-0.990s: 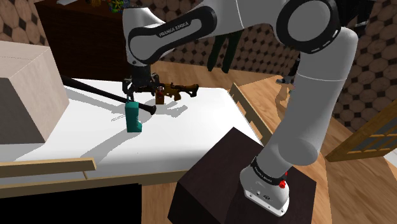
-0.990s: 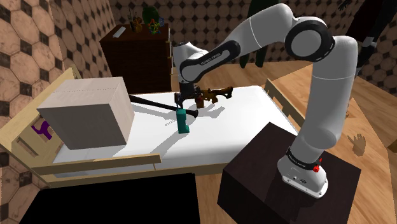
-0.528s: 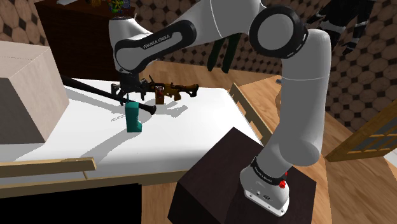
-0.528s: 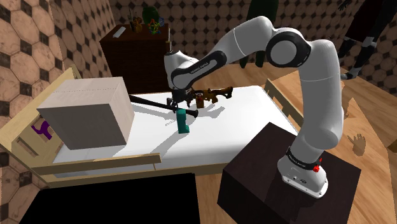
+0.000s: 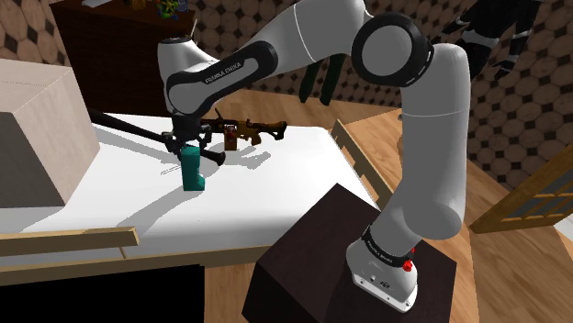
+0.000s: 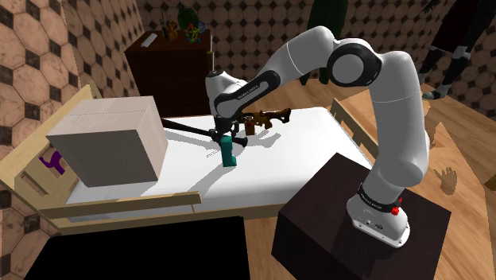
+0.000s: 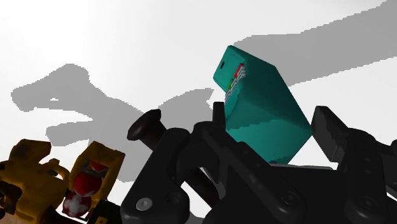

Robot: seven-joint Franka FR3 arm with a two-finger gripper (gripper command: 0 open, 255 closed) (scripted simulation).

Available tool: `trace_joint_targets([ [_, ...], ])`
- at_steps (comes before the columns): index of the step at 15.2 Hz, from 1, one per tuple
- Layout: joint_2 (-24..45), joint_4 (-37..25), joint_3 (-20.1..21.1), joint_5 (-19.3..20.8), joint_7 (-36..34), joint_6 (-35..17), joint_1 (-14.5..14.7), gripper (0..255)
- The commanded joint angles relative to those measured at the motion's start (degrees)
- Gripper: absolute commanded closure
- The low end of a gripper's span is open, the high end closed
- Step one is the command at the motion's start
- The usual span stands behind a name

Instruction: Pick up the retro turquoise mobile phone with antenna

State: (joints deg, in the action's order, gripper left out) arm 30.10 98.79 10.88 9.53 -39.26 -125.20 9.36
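Where the end effector (image 7: 272,116) comes down over the phone (image 7: 261,108), its two black fingers (image 7: 329,130) stand spread, one on each side of the phone's upper part. They sit close to its sides, and no firm clasp shows. The phone is a teal block with a small dark hole on one face and a strip of red, green and white marks along an edge. In the shoulder view it stands upright on the white bed (image 5: 275,174), near its middle, with the end effector right on top of it.

Just behind the phone lies a long black rod (image 5: 129,128), running from the box side toward the phone and ending in a knob. A brown and yellow toy (image 5: 252,130) lies beyond the rod, toward the shoulder view's right. A large grey box (image 5: 37,128) sits on the bed at that view's left, well apart from the phone.

The white arm (image 5: 275,46) arches over from the dark stand (image 5: 321,248) at lower right. A dark cabinet (image 6: 171,68) stands against the patterned wall behind the bed.
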Motion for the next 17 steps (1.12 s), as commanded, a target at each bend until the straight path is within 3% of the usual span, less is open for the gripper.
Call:
trace_joint_targets([
  [1, 0.12, 0.08, -0.02, 0.02, 0.0, -0.1, 0.0, 255],
  [8, 0.04, 0.02, 0.01, -0.01, 0.0, 0.05, 0.01, 255],
  [17, -3.53, -1.8, 0.54, -1.01, 0.77, 5.36, -0.29, 255],
])
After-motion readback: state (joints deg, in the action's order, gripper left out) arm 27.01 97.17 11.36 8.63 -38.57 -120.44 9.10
